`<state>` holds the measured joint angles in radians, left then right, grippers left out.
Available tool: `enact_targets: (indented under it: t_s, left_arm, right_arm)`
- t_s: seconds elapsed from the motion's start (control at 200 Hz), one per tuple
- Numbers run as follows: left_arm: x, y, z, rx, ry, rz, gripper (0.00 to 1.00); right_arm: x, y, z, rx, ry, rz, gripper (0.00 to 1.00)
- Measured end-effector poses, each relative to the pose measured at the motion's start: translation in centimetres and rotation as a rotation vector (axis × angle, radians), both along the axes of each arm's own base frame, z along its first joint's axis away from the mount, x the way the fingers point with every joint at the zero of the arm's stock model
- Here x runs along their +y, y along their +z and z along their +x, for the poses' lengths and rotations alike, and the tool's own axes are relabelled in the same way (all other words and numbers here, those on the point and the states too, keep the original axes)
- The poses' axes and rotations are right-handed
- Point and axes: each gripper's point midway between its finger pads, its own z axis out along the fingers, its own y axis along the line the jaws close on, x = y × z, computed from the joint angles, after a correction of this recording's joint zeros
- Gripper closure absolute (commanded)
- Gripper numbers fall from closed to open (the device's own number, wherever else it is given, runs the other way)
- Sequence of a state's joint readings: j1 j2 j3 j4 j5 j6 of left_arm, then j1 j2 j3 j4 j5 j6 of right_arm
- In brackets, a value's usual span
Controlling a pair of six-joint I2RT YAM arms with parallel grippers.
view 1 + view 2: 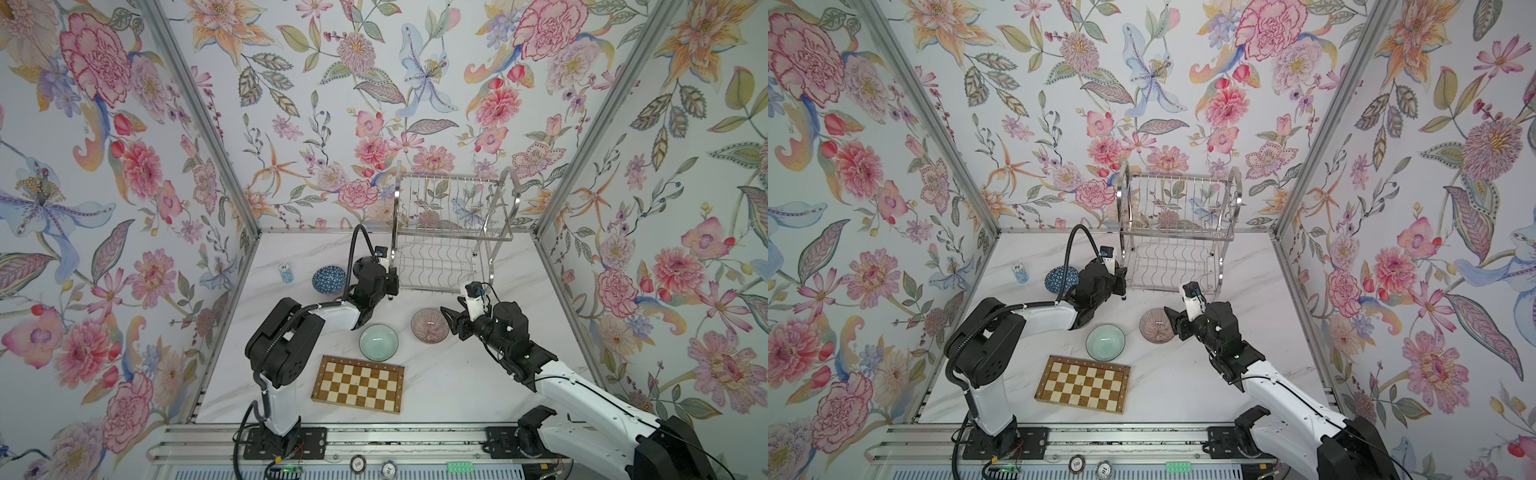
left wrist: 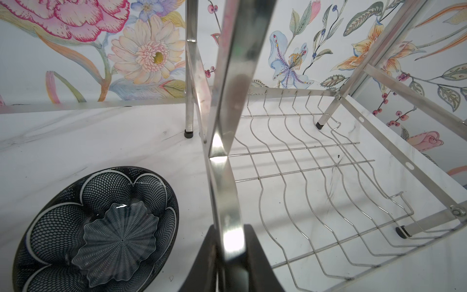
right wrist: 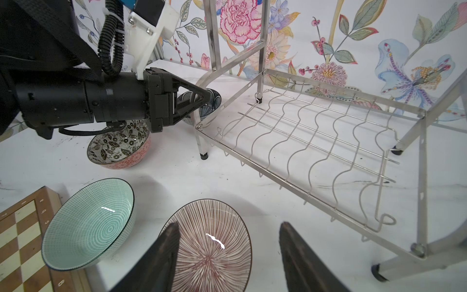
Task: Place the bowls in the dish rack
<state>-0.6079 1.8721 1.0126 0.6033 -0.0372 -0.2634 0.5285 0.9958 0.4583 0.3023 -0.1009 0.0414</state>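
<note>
The rack (image 2: 231, 101) is pinched by the left tool (image 3: 206, 97); the right tool (image 3: 230, 225) is spread over the pink bowl (image 3: 209, 252) beside it. Rim grasp is judged due next.

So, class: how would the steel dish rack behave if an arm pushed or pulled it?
The dish rack is mostly thin wire and gaps, so probably light for its size. Its small capped feet on the smooth table suggest it would slide. Tall and two-tiered, it might tip if pulled high; the left gripper clamps its frame low.
</note>
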Motion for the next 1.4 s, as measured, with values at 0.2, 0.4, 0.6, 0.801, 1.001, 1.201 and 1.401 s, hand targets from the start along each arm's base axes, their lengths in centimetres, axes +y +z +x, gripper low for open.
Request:
enact_targets:
  t_s: [0.2, 0.4, 0.6, 0.801, 1.001, 1.201, 1.401]
  left_arm:
    - [0.3, 0.0, -0.7, -0.002, 0.002, -0.024, 0.84]
    - [0.4, 0.0, -1.7, 0.006, 0.005, -0.036, 0.84]
    - [0.3, 0.0, -2.6, 0.024, 0.034, -0.047, 0.83]
    - [-0.1, -0.1, -3.7, 0.041, 0.077, -0.038, 0.84]
    - [0.0, -0.1, -4.2, 0.040, 0.129, -0.023, 0.83]
    - [0.1, -0.1, -4.4, 0.045, 0.154, -0.030, 0.78]
    - [0.4, 0.9, -4.5, 0.040, 0.173, -0.071, 0.51]
  right_arm:
    - [0.0, -0.1, 0.0, -0.001, 0.002, -0.007, 0.36]
    - [0.0, -0.4, -0.1, 0.009, 0.003, -0.013, 0.35]
    - [-0.1, -0.6, -0.2, 0.019, 0.003, -0.019, 0.35]
    - [0.1, -1.0, -0.5, 0.042, 0.012, -0.032, 0.35]
    - [0.3, -1.1, -0.7, 0.050, 0.021, -0.038, 0.35]
    - [1.3, -1.8, -1.5, 0.070, 0.059, -0.060, 0.35]
    - [1.6, -1.9, -1.8, 0.077, 0.084, -0.094, 0.35]
